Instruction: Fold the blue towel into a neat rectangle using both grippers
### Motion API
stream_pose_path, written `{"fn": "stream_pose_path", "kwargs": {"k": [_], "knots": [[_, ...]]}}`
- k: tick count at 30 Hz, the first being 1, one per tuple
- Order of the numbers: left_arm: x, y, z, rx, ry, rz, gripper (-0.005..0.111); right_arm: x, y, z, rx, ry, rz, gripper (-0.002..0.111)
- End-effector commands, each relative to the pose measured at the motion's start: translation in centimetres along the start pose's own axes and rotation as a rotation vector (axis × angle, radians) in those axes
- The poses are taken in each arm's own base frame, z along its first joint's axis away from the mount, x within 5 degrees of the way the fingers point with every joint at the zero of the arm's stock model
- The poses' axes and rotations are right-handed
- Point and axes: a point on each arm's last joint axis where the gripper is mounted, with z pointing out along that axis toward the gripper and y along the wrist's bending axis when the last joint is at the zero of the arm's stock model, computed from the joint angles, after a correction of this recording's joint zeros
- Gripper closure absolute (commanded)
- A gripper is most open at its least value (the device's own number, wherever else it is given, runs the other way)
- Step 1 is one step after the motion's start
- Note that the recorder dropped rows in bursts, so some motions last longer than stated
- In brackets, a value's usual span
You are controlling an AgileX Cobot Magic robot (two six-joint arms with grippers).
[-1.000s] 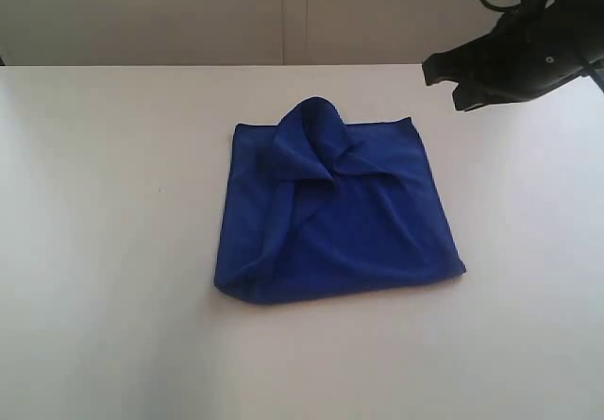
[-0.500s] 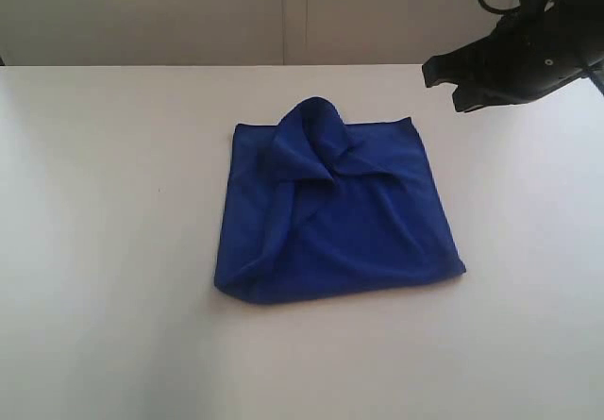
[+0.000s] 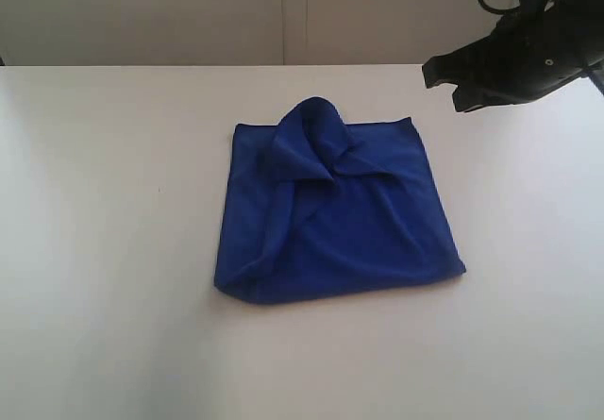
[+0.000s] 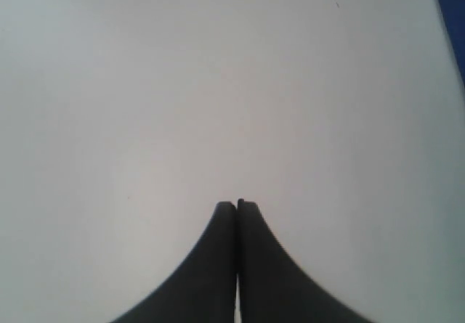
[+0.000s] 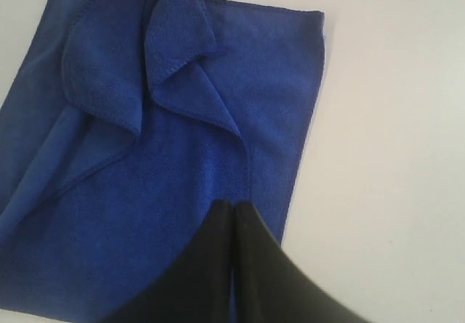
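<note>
Though roughly squared on the tabletop (image 3: pixel 104 250), the towel (image 3: pixel 340 222) shows a rumpled flap; right fingers (image 3: pixel 442 69) hover apart, clenched empty. Left fingers (image 4: pixel 218 272) sit clenched, empty, over bare tabletop. From the right wrist, flattening that flap looks next, needing opened fingers.

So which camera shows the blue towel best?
The exterior view: the towel lies wholly in frame, all edges and the bunched fold visible. The right wrist view shows a close-up cut off at the frame; the left wrist view catches only a blue sliver.
</note>
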Motion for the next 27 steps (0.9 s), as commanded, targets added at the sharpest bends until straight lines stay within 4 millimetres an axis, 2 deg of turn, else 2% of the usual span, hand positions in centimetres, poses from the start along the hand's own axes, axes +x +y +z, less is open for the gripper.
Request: {"fn": "stream_pose_path", "kwargs": {"k": [1, 20, 24, 27], "knots": [[0.2, 0.0, -0.1, 0.002, 0.000, -0.010, 0.107, 0.0, -0.2, -0.3, 0.007, -0.013, -0.008, 0.108], [0.1, 0.0, -0.1, 0.001, -0.004, -0.010, 0.107, 0.0, -0.2, -0.3, 0.007, -0.015, -0.008, 0.108], [-0.6, -0.1, -0.2, 0.010, -0.081, -0.027, 0.107, 0.0, -0.2, -0.3, 0.007, -0.017, -0.008, 0.108], [-1.8, -0.6, 0.1, 0.073, -0.176, -0.068, 0.107, 0.0, -0.2, -0.3, 0.007, -0.017, -0.009, 0.108]]}}
